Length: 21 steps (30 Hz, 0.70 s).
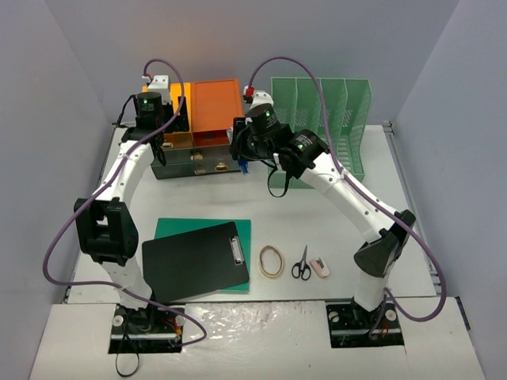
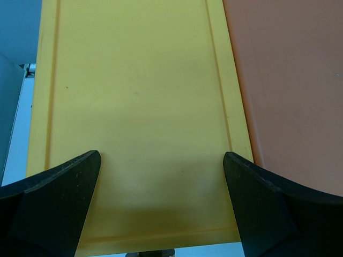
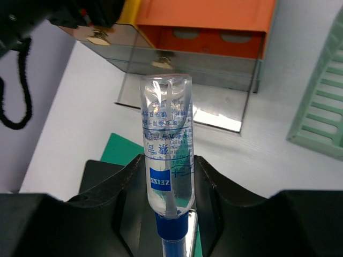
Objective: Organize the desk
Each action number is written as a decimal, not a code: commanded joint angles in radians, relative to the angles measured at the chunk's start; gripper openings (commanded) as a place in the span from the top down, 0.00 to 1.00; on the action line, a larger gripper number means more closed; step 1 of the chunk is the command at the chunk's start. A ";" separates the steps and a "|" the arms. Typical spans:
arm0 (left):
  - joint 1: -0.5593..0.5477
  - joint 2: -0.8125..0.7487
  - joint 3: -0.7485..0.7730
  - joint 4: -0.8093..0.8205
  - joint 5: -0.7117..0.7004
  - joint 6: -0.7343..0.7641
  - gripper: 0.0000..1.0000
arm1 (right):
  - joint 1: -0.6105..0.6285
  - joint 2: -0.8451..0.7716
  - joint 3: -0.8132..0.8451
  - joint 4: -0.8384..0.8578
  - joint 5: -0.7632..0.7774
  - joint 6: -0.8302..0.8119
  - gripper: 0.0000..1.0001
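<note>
The white desk holds a drawer unit at the back, with a yellow top and an orange top. My left gripper is open and empty just above the yellow top; its fingers stand wide apart. My right gripper is shut on a clear spray bottle with a blue cap and a ZEISS label. It holds the bottle in front of the open clear drawer of the orange-topped part. The bottle's blue cap also shows in the top view.
A green slotted file rack stands at the back right. At the front lie a black clipboard on a green folder, a rubber band ring, scissors and a small white-pink object.
</note>
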 commanded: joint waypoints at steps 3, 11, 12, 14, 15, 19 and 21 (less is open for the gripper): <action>0.002 -0.008 -0.044 -0.166 0.000 0.037 0.03 | -0.027 0.071 0.137 0.121 -0.189 -0.024 1.00; 0.002 -0.005 -0.050 -0.163 0.024 0.034 0.03 | -0.062 0.187 0.216 0.121 -0.281 -0.084 1.00; 0.002 -0.005 -0.051 -0.162 0.024 0.034 0.03 | -0.073 0.197 0.223 0.121 -0.295 -0.088 1.00; 0.002 -0.004 -0.051 -0.161 0.024 0.035 0.03 | -0.090 0.213 0.232 0.122 -0.298 -0.098 1.00; 0.002 -0.003 -0.050 -0.161 0.023 0.036 0.03 | -0.095 0.218 0.234 0.124 -0.281 -0.105 1.00; 0.002 -0.003 -0.050 -0.163 0.024 0.034 0.03 | -0.110 0.245 0.255 0.126 -0.275 -0.154 1.00; 0.002 -0.003 -0.050 -0.163 0.024 0.034 0.03 | -0.123 0.260 0.264 0.125 -0.292 -0.147 1.00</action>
